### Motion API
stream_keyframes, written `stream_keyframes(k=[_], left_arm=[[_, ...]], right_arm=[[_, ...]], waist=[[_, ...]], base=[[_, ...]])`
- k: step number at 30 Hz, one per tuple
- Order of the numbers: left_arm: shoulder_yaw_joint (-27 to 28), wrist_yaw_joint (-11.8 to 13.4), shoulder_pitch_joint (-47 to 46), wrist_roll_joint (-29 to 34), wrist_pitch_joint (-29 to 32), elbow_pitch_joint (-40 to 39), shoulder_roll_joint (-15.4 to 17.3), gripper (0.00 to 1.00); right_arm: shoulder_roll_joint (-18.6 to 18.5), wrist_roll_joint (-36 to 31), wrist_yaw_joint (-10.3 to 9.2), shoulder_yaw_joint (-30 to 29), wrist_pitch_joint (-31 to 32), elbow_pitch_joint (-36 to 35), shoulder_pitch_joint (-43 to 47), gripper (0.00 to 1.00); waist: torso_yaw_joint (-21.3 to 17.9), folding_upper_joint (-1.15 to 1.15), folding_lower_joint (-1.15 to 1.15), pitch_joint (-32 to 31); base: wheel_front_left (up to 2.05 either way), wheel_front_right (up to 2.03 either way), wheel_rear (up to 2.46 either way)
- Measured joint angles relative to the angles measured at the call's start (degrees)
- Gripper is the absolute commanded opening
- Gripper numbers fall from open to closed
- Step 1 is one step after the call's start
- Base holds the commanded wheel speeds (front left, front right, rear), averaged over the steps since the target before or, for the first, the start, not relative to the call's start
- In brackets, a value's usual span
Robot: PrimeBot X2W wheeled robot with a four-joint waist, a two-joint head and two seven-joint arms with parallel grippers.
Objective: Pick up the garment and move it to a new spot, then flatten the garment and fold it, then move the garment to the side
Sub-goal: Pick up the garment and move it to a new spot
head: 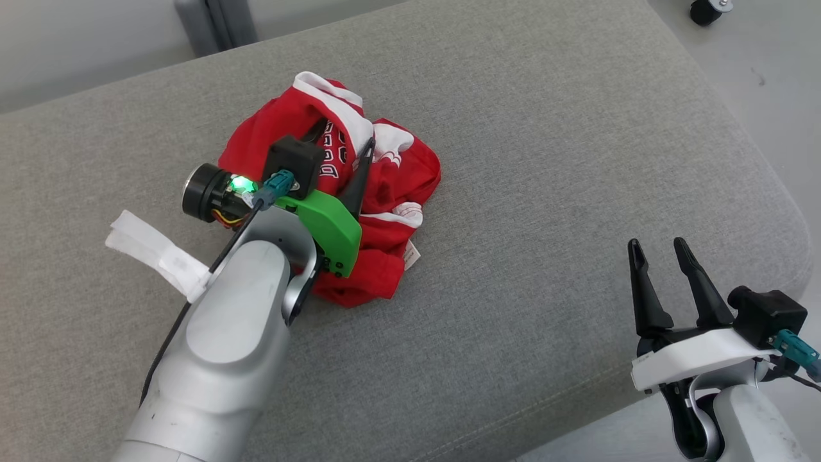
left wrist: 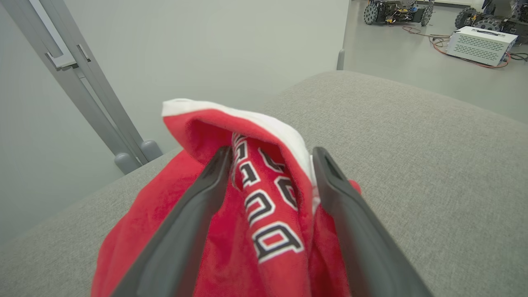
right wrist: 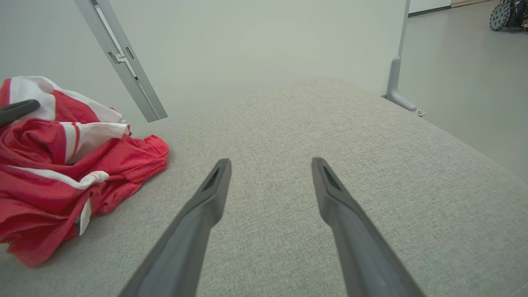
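My left gripper (left wrist: 270,153), fingers wide apart, straddles a raised fold of the garment (head: 397,173) crumpled on the cushion (head: 564,160), right gripper (head: 657,247) also apart, well aside; pinching only this thin fold, I may lose it in lifting.

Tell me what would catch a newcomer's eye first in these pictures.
The crumpled red garment with white trim stands out at once, lying left of centre on the grey cushion. Next is the left gripper, its open fingers either side of a lettered fold of the cloth, with a bright green bracket on its wrist. The right gripper hangs open over bare cushion at the lower right.
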Motion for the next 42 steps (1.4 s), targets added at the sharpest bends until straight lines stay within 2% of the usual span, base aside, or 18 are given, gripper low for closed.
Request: stream_keyframes(k=[1,9,14,27,33,42], left_arm=[[0.0,0.0,-0.5,-0.1,0.0,0.7,0.0,0.00],[0.2,-0.1,-5.6,-1.2,-2.6,5.3,0.1,0.00],[0.7,-0.1,-13.2,-1.0,-4.2,5.2,0.5,0.00],[3.2,-0.5,-34.2,-1.6,-3.4,-4.4,2.6,0.00],[4.0,0.2,-35.1,-2.1,-2.8,-7.9,3.8,0.00],[4.9,1.1,-29.6,-3.3,-2.5,-10.3,6.6,0.00]], right_arm=[[0.0,0.1,-0.01,0.1,-0.1,0.1,0.0,1.00],[-0.2,0.5,-0.01,0.0,-0.2,1.0,-0.2,1.00],[-0.2,0.4,-0.01,-0.4,-0.4,1.3,0.0,1.00],[1.1,0.0,-0.01,-0.7,-0.5,0.8,1.2,1.00],[1.3,-0.1,-0.01,-0.7,-0.5,0.3,1.1,1.00],[-0.4,-0.6,-0.01,-0.5,-0.5,-1.1,0.6,1.00]], waist=[[-0.2,0.00,0.00,0.1],[-1.0,0.00,0.00,0.1],[-0.6,0.00,0.00,-1.2],[2.5,0.00,0.00,-2.2],[4.0,0.00,0.00,-1.8],[8.6,0.00,0.00,-1.5]], base=[[0.00,0.00,0.00],[0.00,0.00,0.00],[0.00,0.00,0.00],[0.00,0.00,0.00],[0.00,0.00,0.00],[0.00,0.00,0.00]])
